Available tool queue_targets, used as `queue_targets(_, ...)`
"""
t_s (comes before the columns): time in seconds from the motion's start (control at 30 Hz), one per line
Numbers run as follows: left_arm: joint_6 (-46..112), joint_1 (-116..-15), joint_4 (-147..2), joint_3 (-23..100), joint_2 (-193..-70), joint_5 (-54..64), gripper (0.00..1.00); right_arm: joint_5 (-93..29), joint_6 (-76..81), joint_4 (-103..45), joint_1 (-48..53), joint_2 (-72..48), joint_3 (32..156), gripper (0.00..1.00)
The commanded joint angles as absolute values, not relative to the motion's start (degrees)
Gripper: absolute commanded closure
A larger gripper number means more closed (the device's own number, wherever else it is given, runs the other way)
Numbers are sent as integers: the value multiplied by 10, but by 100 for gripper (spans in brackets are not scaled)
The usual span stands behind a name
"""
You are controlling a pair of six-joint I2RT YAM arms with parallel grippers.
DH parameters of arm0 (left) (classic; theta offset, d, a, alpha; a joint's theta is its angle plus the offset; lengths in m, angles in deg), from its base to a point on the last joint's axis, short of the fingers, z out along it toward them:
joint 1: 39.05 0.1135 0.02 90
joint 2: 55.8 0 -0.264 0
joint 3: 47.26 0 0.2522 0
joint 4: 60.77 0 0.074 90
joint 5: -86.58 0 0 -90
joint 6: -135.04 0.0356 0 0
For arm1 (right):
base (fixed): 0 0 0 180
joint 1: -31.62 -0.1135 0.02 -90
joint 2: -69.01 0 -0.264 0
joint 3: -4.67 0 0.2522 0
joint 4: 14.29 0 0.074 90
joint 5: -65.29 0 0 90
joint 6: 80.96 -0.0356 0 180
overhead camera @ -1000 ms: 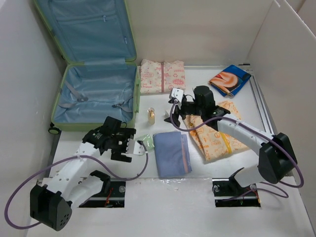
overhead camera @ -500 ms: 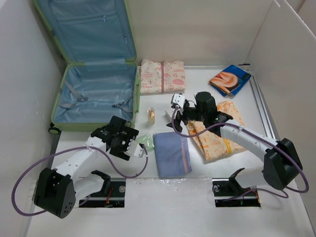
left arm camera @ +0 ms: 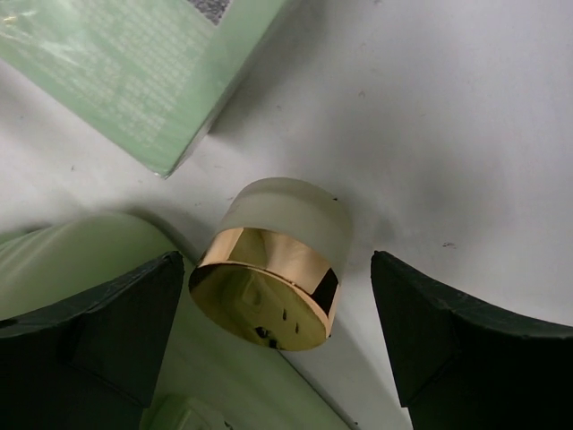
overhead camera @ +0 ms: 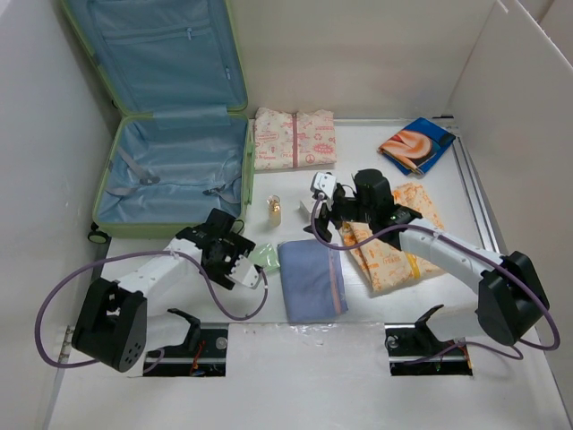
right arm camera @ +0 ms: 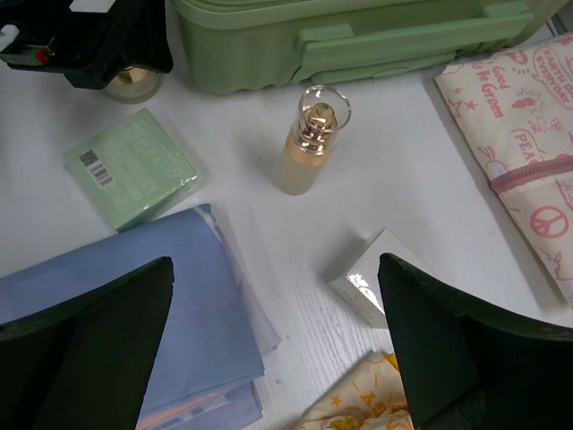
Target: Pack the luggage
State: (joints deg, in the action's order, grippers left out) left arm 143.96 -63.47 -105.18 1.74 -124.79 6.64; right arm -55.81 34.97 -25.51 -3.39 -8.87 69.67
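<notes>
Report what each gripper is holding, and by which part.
Nothing is held. The left gripper, open, straddles the gold-lidded jar without touching it; the right gripper is open and empty.

The luggage (overhead camera: 183, 114) shows smooth plastic shell (right arm camera: 358, 36), cloth lining (overhead camera: 170, 170).

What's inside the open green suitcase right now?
The luggage holds nothing packed: only blue lining and loose straps show. Whatever is inside the zipped lid pocket is covered.

- We log white links on the left arm (overhead camera: 152, 266) and right arm (overhead camera: 439, 244), with black joint housings.
- A purple cable (overhead camera: 40, 313) loops along each.
- Fingers (left arm camera: 98, 331) are dark and wedge-shaped.
</notes>
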Motion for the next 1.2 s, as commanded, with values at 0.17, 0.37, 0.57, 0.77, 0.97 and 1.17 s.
queue_targets(0.17, 1472, -637, -1053, 7, -1266, 62, 43, -543, 344, -240, -41, -68, 688, 0)
queue_targets(0.37, 1412, -637, -1080, 19, -1248, 89, 88, -532, 344, -240, -41, -58, 683, 0)
queue_targets(0.57, 1321, -637, -1131, 91, -1232, 141, 100, -527, 344, -246, -41, -58, 693, 0)
queue_targets(0.77, 1203, -637, -1203, 213, -1227, 195, 100, -532, 344, -252, -41, -53, 711, 0)
queue_targets(0.97, 1033, -637, -1221, 348, -1258, 232, 100, -532, 344, -257, -30, -53, 760, 0)
queue_targets(1.17, 754, -615, -1116, 481, -1356, 78, 100, -488, 329, -257, 16, -89, 825, 0)
